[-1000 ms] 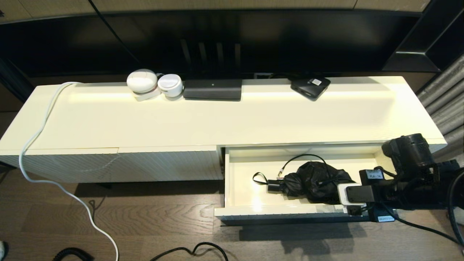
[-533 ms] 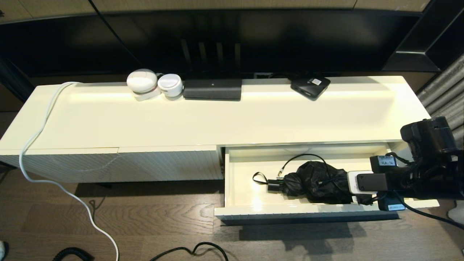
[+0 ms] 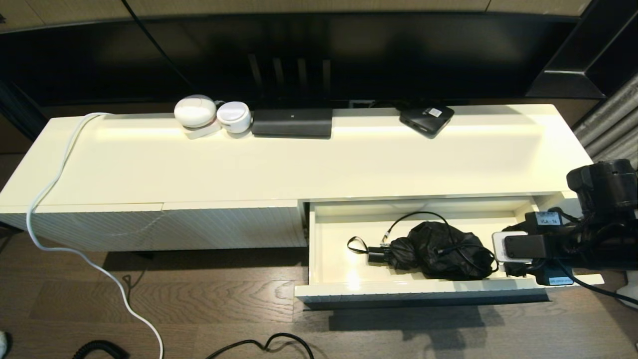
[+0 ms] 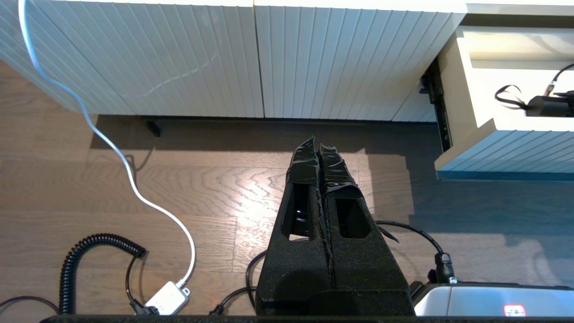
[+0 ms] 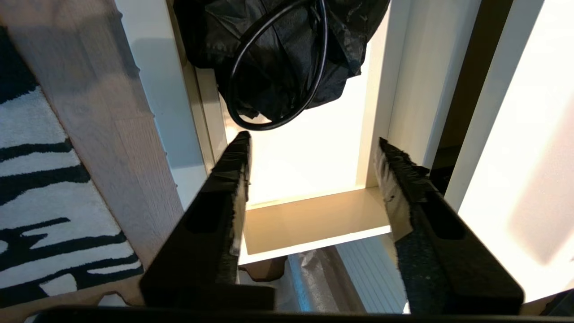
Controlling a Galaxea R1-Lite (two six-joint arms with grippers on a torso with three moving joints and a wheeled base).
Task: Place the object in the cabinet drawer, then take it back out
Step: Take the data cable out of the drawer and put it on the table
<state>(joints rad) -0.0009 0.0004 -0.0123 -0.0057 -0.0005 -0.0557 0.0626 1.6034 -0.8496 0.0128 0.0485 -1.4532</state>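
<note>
The cabinet drawer (image 3: 398, 288) stands pulled out at the cabinet's right half, its cream interior showing. A black folded umbrella (image 3: 438, 257) with a black cable looped over it lies inside, toward the right. My right gripper (image 3: 503, 260) hovers at the drawer's right end, just right of the umbrella and apart from it. In the right wrist view the gripper (image 5: 311, 139) is open with nothing between its fingers, the umbrella (image 5: 278, 54) ahead of the tips and the drawer's end wall (image 5: 314, 220) below. My left gripper (image 4: 319, 146) is shut and parked over the floor, left of the drawer (image 4: 493, 148).
The ribbed panel without a handle (image 3: 199, 227) fills the cabinet's left half. On the cabinet top stand two white devices (image 3: 195, 112), a black box (image 3: 292, 122) and a small black device (image 3: 426, 119). A white cable (image 3: 50, 189) hangs to the floor. A striped rug (image 5: 36, 179) lies beside the drawer.
My right arm has drawn back to the right, off the umbrella and toward the drawer's right end. The umbrella stays lying in the drawer.
</note>
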